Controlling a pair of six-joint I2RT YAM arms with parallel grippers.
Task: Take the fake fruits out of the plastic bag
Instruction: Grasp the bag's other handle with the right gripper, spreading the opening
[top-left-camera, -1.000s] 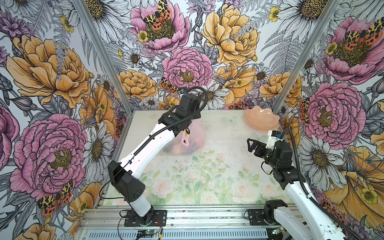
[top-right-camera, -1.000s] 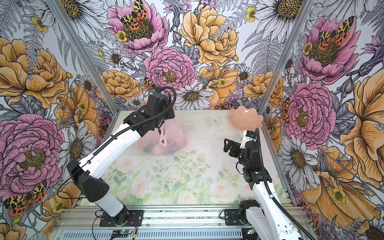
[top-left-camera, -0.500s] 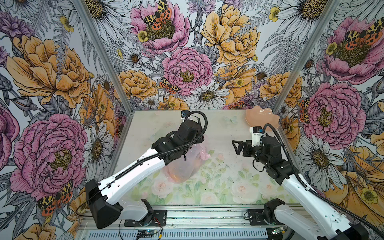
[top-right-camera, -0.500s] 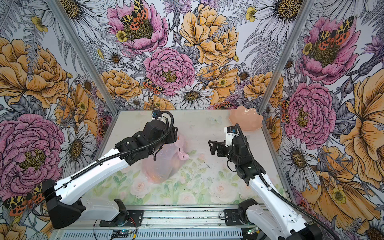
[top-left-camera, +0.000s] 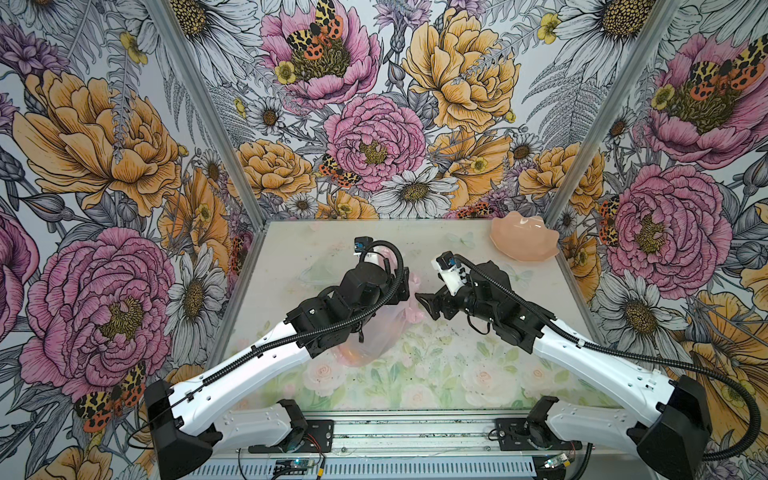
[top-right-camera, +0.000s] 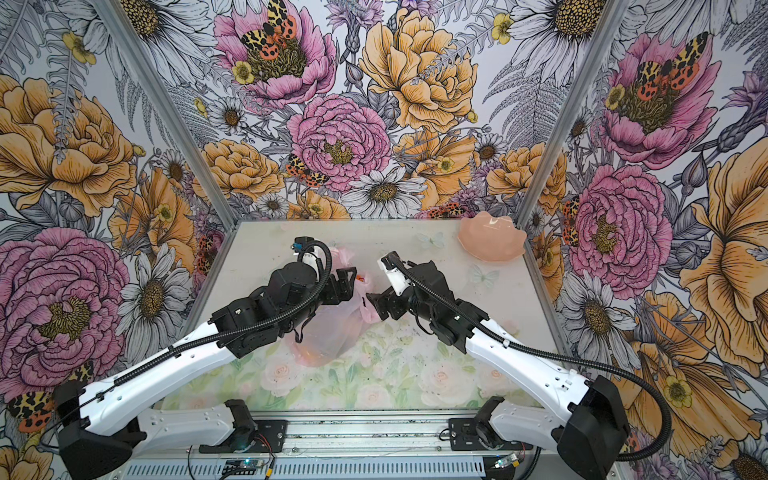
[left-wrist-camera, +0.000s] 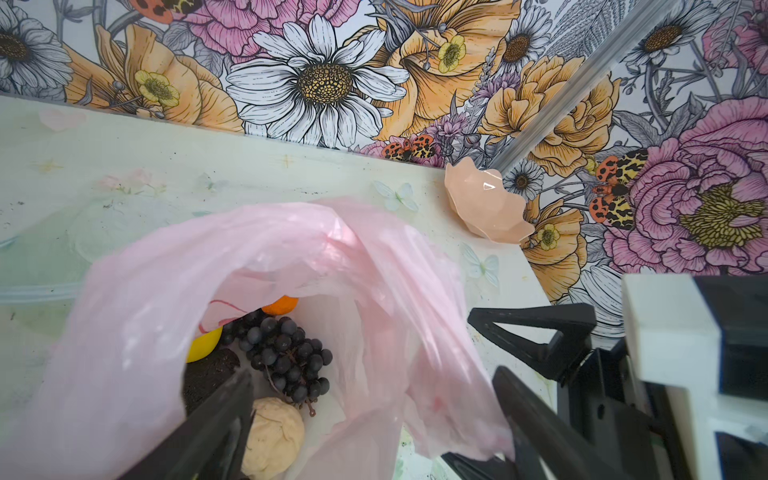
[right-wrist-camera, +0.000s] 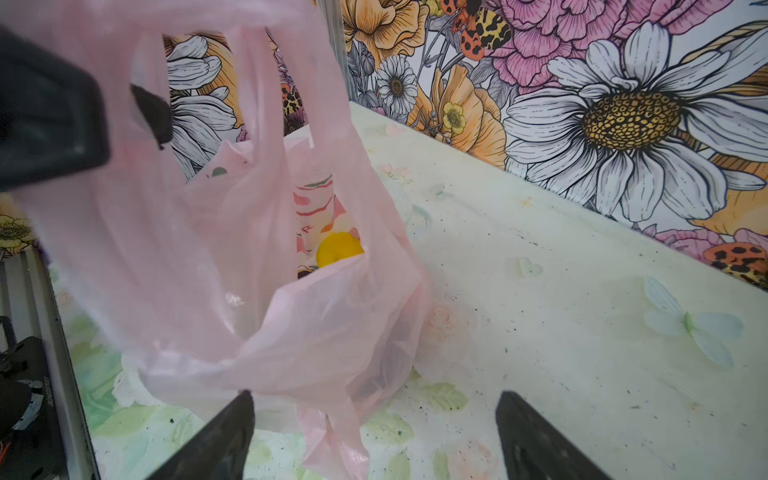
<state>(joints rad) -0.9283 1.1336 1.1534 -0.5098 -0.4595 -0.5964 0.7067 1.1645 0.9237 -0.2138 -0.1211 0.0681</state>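
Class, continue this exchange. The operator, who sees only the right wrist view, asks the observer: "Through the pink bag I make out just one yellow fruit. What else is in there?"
Observer: The left wrist view looks down into the plastic bag. A dark grape bunch lies in the middle.
Operator: Anything next to it?
Observer: Yes, a cream bread roll lies right beside the bunch.
Operator: Is there a dish anywhere on the table?
Observer: In both top views a peach scalloped dish stands at the far right corner of the table, with nothing visible in it.
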